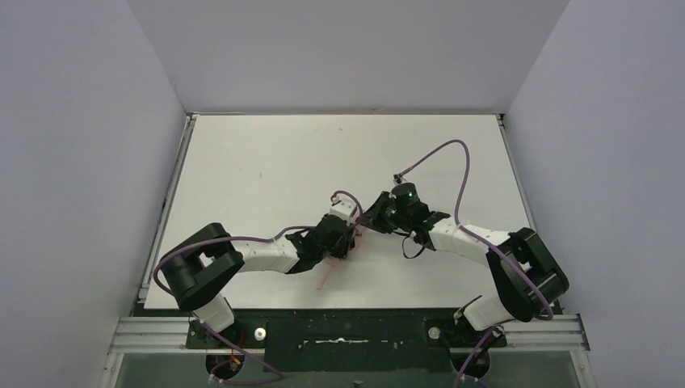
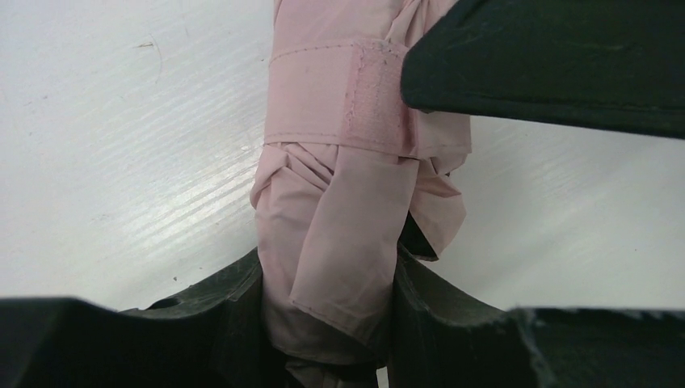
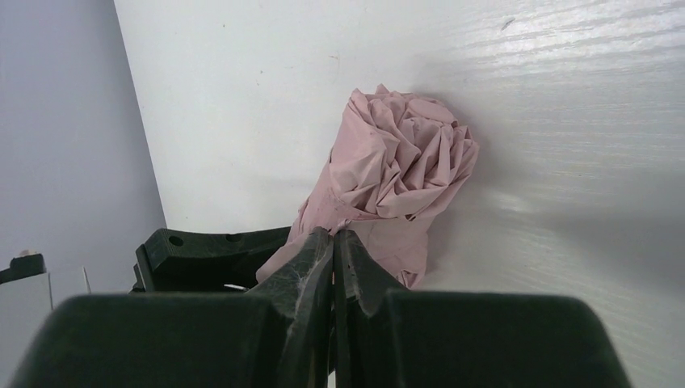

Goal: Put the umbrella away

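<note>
Left gripper (image 2: 327, 279) clamps the umbrella (image 2: 355, 210) crosswise.
Right gripper (image 3: 334, 242), pressed together, sits at the umbrella's strap (image 2: 319, 97), perhaps pinching it.

The left gripper (image 1: 338, 236) and right gripper (image 1: 373, 217) meet just beside each other over the white table (image 1: 266, 162), nearer its front edge than its back. A sliver of the pink umbrella (image 1: 325, 276) shows below the left gripper

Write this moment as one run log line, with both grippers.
left gripper: shut on umbrella | right gripper: shut, by strap | umbrella: folded, strap wrapped, on table
</note>
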